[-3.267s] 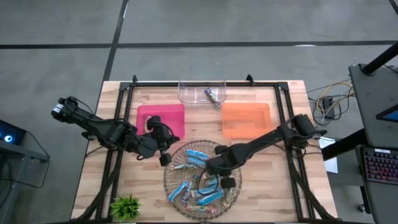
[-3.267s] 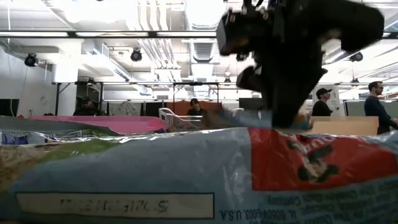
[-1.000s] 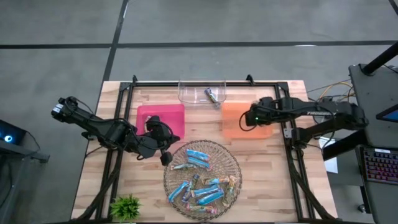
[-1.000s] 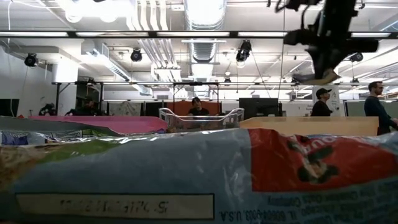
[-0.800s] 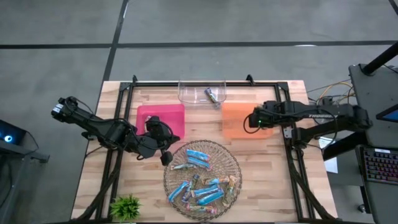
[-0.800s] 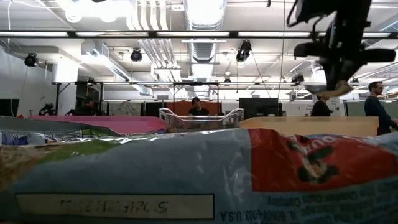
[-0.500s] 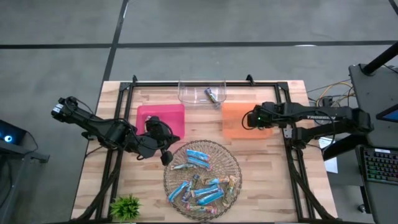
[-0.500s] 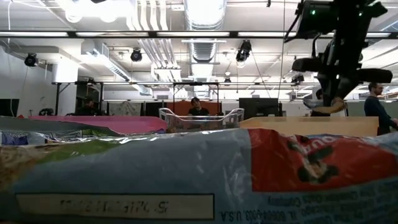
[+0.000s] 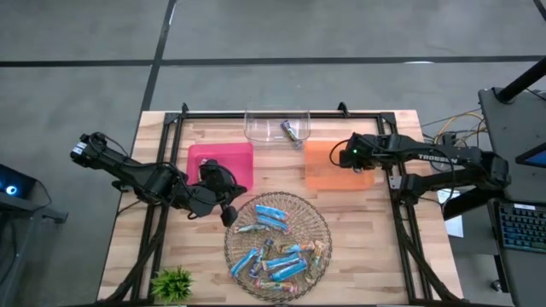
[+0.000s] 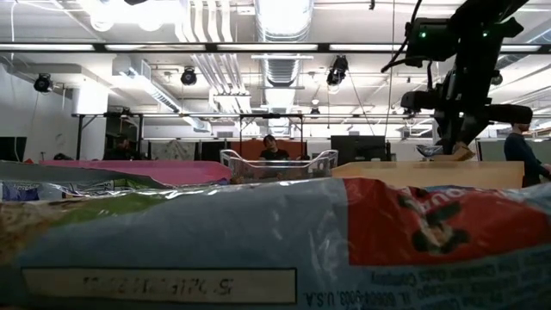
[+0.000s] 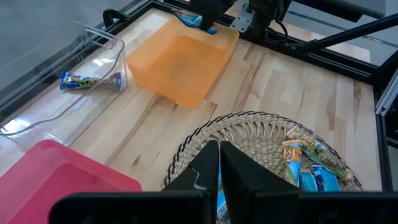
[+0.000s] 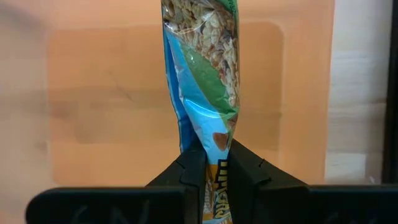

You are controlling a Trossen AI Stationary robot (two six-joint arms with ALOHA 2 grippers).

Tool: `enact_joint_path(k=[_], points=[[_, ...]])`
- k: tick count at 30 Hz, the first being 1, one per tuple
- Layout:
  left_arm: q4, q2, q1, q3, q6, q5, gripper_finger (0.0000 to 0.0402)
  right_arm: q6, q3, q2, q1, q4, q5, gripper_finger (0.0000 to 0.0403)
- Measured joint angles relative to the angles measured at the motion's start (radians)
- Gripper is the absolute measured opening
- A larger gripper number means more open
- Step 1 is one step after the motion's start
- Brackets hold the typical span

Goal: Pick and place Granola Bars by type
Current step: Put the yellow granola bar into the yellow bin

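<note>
A blue-and-green wrapped granola bar (image 12: 202,93) is pinched by its lower end between the fingers of the right tool (image 12: 214,163), its length standing out over the bare floor of the shallow orange plastic tray (image 12: 112,106). In the high view that right tool (image 9: 348,154) sits right of centre, above the orange tray's (image 9: 328,170) right half, near its far rim. The tray's floor shows nothing else on it, and its right edge lies just beside the black metal frame rail (image 9: 394,183) of the pale wooden worktop (image 9: 358,247).

The remaining granola bars (image 9: 275,247), mostly blue, lie heaped in the round woven wicker basket (image 9: 238,214) at lower centre, well apart from the orange tray. One more wrapped bar (image 9: 292,130) lies in the clear plastic bin (image 9: 260,130) at upper centre.

The left tool (image 9: 228,212) hangs at the wicker basket's upper-left rim, just below the pink plastic tray (image 9: 220,157); in its wrist view its fingers (image 11: 208,163) are pressed together with nothing between them. A small green plant (image 9: 171,282) stands at the lower left corner of the worktop.
</note>
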Motion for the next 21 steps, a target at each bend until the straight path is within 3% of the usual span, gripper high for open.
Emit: enact_joint_path(k=[13,21], points=[[0.000,0.000,0.000,0.000,0.000,-0.001,0.0000,-0.009,-0.001,0.000,0.000,0.002,-0.002,0.0038],[0.000,0.000,0.000,0.000,0.000,-0.001,0.0000,-0.010,-0.020,0.000,-0.001,0.019,-0.017,0.0088]])
